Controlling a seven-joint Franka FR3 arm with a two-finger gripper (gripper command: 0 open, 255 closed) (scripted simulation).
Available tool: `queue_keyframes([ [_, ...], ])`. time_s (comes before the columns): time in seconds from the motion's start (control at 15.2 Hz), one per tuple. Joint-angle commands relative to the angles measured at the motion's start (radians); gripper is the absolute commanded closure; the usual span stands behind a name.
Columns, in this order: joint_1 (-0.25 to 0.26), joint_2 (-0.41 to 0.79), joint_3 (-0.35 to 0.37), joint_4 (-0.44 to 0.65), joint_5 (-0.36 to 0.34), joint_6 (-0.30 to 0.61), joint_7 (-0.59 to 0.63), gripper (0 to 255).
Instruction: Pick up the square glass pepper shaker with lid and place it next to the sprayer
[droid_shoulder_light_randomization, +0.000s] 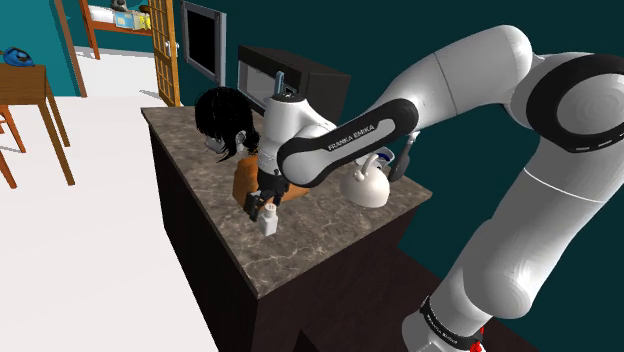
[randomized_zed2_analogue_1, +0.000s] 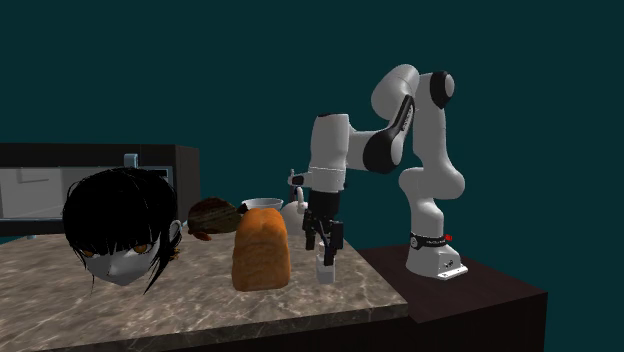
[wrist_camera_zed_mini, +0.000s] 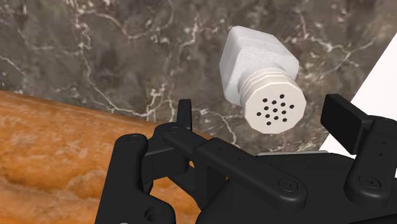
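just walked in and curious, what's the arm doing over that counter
The white arm has its black tool open just above a small white shaker standing on the marble counter, beside a loaf of bread. The shaker sits below the gap between the fingers, not gripped, so it has not been lifted yet.

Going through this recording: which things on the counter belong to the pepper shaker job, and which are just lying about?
Job in hand:
pepper shaker, white with a holed lid
gripper, fingers open, above the shaker

Lying about:
bread loaf
black-haired doll head
white kettle
microwave
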Motion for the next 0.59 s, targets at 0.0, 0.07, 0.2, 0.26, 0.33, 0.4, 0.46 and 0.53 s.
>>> queue_keyframes([
  [0.0, 0.0, 0.004, -0.001, -0.007, -0.003, 0.011, 0.002, 0],
  [0.07, 0.0, 0.004, -0.001, -0.007, -0.003, 0.011, 0.002, 0],
  [0.2, 0.0, 0.004, -0.001, -0.007, -0.003, 0.011, 0.002, 0],
  [0.26, 0.0, 0.004, -0.001, -0.007, -0.003, 0.011, 0.002, 0],
  [0.33, 0.0, 0.004, -0.001, -0.007, -0.003, 0.011, 0.002, 0],
  [0.4, 0.0, 0.004, -0.001, -0.007, -0.003, 0.011, 0.002, 0],
  [0.46, 0.0, 0.004, -0.001, -0.007, -0.003, 0.011, 0.002, 255],
  [0.53, 0.0, 0.004, -0.001, -0.007, -0.003, 0.011, 0.002, 255],
])
